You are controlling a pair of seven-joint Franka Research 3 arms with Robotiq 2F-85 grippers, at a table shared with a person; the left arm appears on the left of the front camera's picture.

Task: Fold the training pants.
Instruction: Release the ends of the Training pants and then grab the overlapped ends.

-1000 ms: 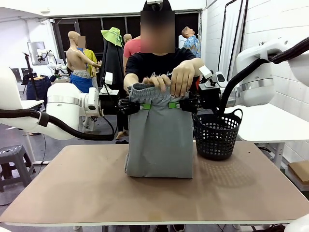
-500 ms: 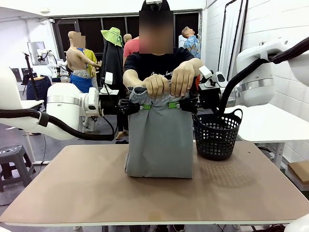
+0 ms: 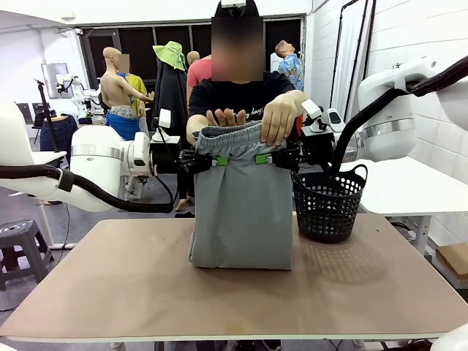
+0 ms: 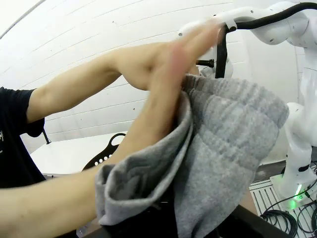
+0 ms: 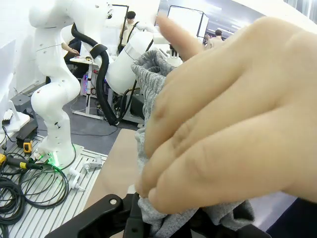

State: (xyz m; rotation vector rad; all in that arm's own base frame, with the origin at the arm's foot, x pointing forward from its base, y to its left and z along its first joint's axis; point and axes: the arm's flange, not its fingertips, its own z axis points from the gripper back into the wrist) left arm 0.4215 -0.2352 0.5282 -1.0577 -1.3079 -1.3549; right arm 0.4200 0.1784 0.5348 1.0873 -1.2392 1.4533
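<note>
**Pants hang upright between two closed grippers**

The training pants [image 3: 241, 212] stand in the middle of the table [image 3: 110, 278] with their long axis vertical: the waistband is up and the lower end rests on the tabletop. The left gripper [image 3: 216, 161] and the right gripper [image 3: 265, 158] are each clamped on the fabric just below the waistband, one at each side. One hand [image 3: 279, 117] of the person grasps the waistband near the right gripper. The other hand [image 3: 225, 117] is flat and open behind it. A black basket [image 3: 327, 208] stands just beside the pants on the right arm's side. In my judgement, the next fold must bring the top edge down, with both arms moving together.
</note>
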